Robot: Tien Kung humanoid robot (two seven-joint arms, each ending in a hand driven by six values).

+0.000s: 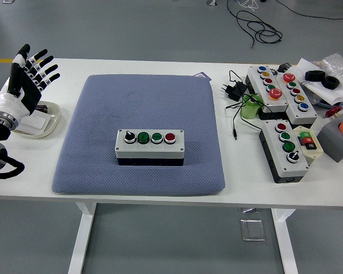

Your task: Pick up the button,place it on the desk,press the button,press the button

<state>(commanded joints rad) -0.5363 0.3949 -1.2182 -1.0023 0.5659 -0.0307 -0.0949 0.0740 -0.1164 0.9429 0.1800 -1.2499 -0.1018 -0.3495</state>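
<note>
Button box [150,146] sits near middle of blue pad [103,114], four controls facing up — black knob, two green, one red — flat and steady, likely ready for pressing. Pad probably there to cushion and stop sliding. Left hand [26,80] raised at table's left edge above white dish [50,123], fingers spread, holding nothing — well apart from box, up-left of it. Right hand unseen.

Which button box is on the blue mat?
The four-control grey button box at mat centre: black selector, two green buttons, one red. The other boxes sit on bare table at right.
</note>
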